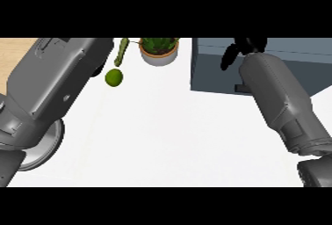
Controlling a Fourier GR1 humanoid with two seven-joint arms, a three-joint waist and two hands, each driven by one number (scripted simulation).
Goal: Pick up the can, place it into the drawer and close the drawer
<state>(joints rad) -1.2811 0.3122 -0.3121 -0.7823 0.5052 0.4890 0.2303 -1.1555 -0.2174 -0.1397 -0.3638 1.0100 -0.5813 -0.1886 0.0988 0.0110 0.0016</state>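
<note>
The blue-grey drawer unit (211, 72) stands at the back right of the white counter, with a small dark handle (241, 88) low on its front. I cannot tell whether the drawer is open. My right forearm reaches up from the lower right, and my right hand (236, 49) is over the top of the unit near the view's upper edge. No can shows anywhere; it may be hidden by the hand. My left forearm (52, 83) fills the left side, and its hand lies beyond the top edge.
A potted plant (159, 52) stands at the back centre. Beside it lie a cucumber (121, 52) and a round green fruit (114, 78). A grey plate (44, 151) sits at the lower left, partly under my left arm.
</note>
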